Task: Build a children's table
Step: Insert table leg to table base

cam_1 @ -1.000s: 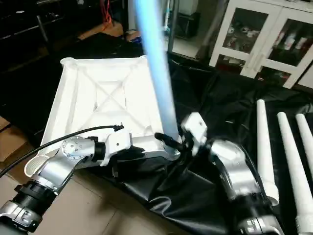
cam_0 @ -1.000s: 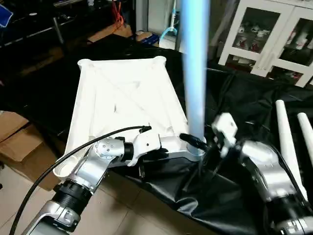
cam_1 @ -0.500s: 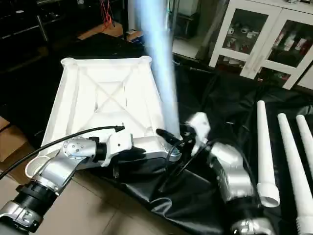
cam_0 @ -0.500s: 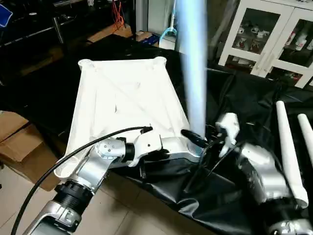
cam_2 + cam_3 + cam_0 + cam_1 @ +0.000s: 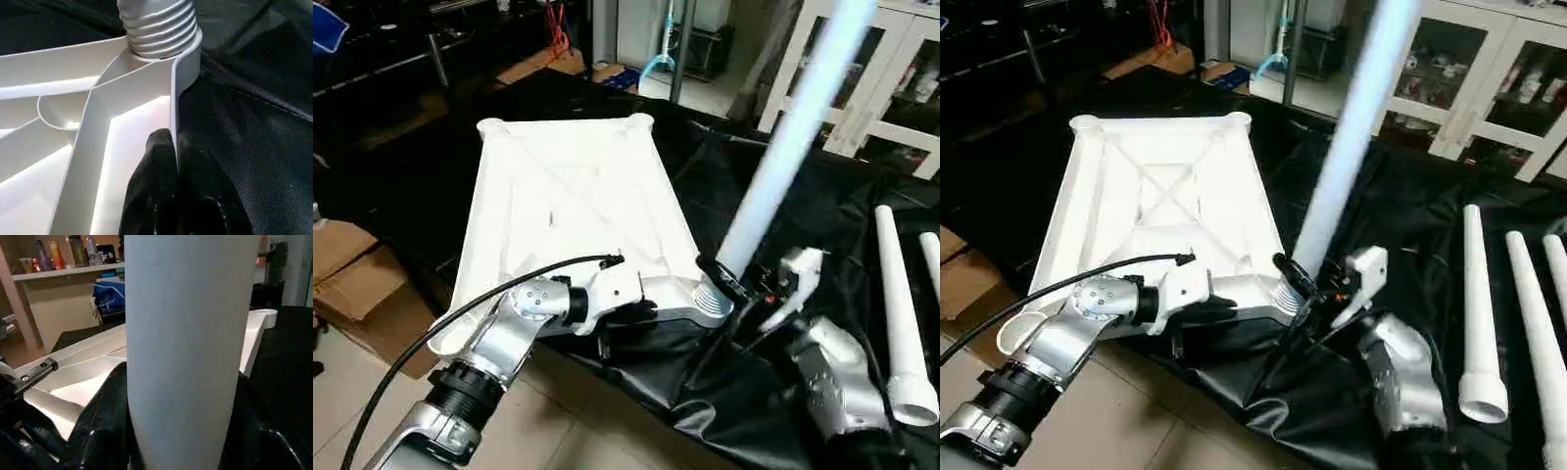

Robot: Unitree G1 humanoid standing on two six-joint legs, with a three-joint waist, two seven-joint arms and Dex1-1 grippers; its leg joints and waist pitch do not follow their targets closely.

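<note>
Premises are presenting as an indoor workroom or lab. A crumpled black plastic sheet (image 5: 803, 196) is covering the work surface, flattened brown cardboard boxes (image 5: 352, 284) are lying on the tiled floor, and a white glass-door cabinet (image 5: 1489, 88) is holding what are possibly bottles.

Silver jointed forearms (image 5: 499, 352) carry white wrist housings, black end effector fingers (image 5: 171, 196), and a looping black cable (image 5: 431, 328).

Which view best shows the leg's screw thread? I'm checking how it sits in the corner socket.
The left wrist view: the thread sits close up, entering the socket. Both eye views show it small; the right wrist view shows smooth leg.
</note>
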